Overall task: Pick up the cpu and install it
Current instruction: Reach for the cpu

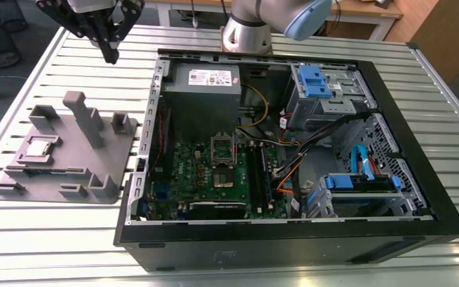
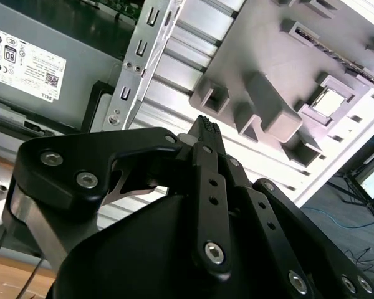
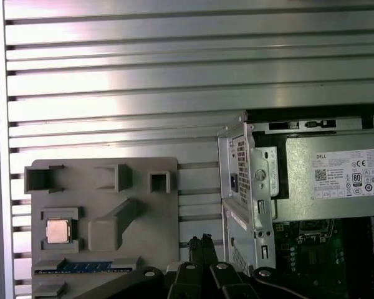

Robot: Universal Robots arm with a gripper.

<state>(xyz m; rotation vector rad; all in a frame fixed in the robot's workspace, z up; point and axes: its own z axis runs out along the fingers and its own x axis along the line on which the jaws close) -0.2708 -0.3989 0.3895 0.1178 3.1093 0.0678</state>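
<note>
The cpu (image 1: 38, 148) is a small silvery square lying flat in a recess of the grey plastic tray (image 1: 102, 161), at the exterior view's left. My gripper (image 1: 110, 55) hangs above the slatted table, beyond the tray and beside the computer case's far corner. Its fingers are shut together on nothing. Both wrist views show the cpu (image 2: 329, 103) (image 3: 58, 230) still on the tray (image 2: 268, 56) (image 3: 156, 212), well apart from the gripper (image 2: 206, 126) (image 3: 199, 242). The dark socket frame (image 1: 223, 150) sits on the green board (image 1: 201, 179) inside the case.
The open computer case (image 1: 421, 149) lies on the slatted metal table (image 1: 54, 239), holding a grey power supply (image 1: 205, 81), blue drive brackets (image 1: 313, 81) and cables. Upright posts (image 1: 84, 116) rise from the tray. The arm's base (image 1: 250, 30) stands behind the case.
</note>
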